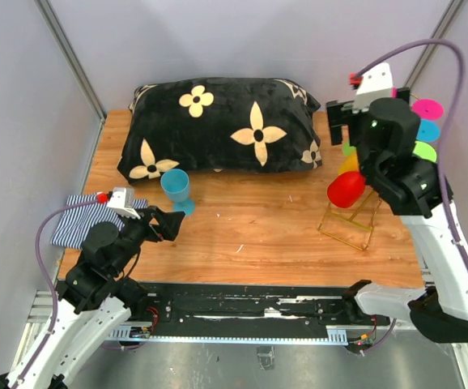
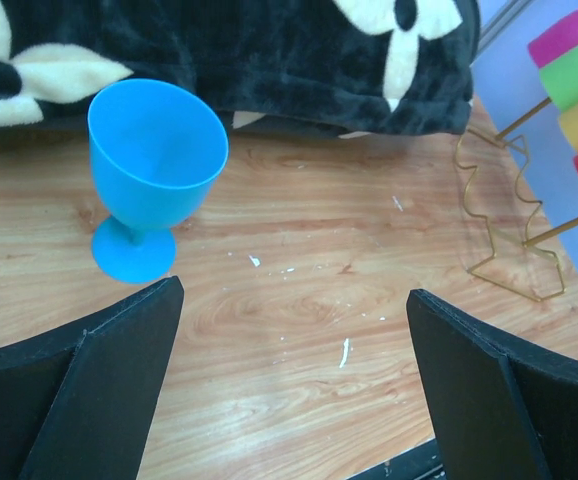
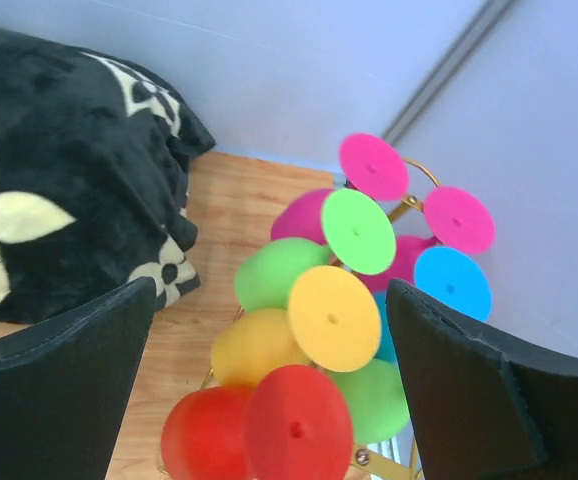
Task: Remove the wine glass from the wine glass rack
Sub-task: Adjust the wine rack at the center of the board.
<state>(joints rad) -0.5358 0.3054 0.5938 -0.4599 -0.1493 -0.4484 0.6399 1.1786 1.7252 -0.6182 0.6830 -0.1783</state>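
1 blue glass (image 1: pixel 176 188) stands upright on the table (image 1: pixel 258 227), just in front of the pillow (image 1: pixel 218 121) and well apart from the rack (image 1: pixel 349 220), so that 1 looks done. The rack, at the right of the table, carries a stack of coloured glasses hung with their feet outward; the right wrist view shows 6 feet, among them red (image 3: pixel 294 425), yellow (image 3: pixel 334 318) and green (image 3: pixel 357 230). If more are to come off, nearly all the work is left. The left gripper (image 2: pixel 294 290) hovers well above the table's near-left corner, aimed at the blue glass, its jaws wide apart and holding nothing. The right gripper (image 3: pixel 271 288) is raised high above the rack, tilted down at the feet, jaws likewise spread and touching no glass.
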